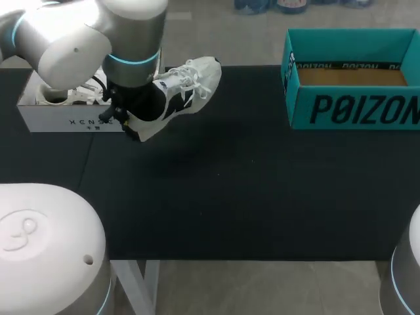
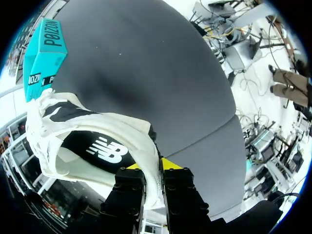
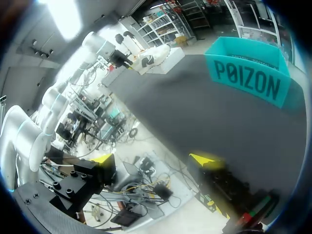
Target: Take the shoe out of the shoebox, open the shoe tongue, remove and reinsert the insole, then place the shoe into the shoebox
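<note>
A white and black sneaker [image 1: 182,92] hangs in the air above the black table's back left, toe pointing right and up. My left gripper [image 1: 125,121] is shut on its heel collar; in the left wrist view the yellow tips of the left gripper [image 2: 152,165] pinch the white heel edge of the sneaker [image 2: 92,146]. A white shoebox [image 1: 65,111] sits at the back left behind my left arm, holding another white shoe [image 1: 79,95]. My right gripper [image 3: 156,163] stands open off the table's near right edge, holding nothing.
A teal open box [image 1: 354,75] stands at the back right, seen as the teal box [image 3: 246,70] in the right wrist view and as the teal box [image 2: 41,53] ahead of the sneaker's toe. The black table mat [image 1: 230,190] spreads across the middle.
</note>
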`<state>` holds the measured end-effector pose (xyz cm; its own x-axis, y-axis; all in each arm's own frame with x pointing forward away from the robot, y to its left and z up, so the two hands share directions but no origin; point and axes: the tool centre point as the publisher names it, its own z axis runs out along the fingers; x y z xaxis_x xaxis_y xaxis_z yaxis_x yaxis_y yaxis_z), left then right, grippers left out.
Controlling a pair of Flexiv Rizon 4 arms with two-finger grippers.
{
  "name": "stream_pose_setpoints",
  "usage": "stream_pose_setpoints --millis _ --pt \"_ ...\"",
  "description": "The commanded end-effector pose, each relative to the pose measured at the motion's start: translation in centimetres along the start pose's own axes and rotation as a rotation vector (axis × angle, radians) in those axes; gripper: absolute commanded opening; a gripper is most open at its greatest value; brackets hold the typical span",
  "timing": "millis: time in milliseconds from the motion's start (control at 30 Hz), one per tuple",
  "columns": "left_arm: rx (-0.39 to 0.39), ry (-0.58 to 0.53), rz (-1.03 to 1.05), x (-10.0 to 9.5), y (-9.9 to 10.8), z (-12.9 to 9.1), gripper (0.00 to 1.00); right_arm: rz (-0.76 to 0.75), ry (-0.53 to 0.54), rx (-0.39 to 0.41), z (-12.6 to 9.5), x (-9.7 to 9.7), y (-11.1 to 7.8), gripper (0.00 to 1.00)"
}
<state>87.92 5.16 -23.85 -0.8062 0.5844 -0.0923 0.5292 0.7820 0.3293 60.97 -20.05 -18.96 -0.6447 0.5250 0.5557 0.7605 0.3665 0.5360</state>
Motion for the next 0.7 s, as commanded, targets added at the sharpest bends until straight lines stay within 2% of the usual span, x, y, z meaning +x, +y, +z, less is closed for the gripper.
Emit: stream_pose_setpoints --millis 33,67,700 --pt "0.145 -0.006 0.101 -0.25 5.06 0.1 0.0 0.0 -0.271 -0.009 0.06 0.77 -0.48 1.0" --pt "0.158 -0.007 0.115 -0.64 5.54 0.15 0.0 0.0 -0.271 -0.009 0.06 0.77 -0.48 1.0" --pt "0.158 -0.007 0.115 -0.64 5.54 0.15 0.0 0.0 -0.271 -0.009 0.06 0.77 -0.48 1.0"
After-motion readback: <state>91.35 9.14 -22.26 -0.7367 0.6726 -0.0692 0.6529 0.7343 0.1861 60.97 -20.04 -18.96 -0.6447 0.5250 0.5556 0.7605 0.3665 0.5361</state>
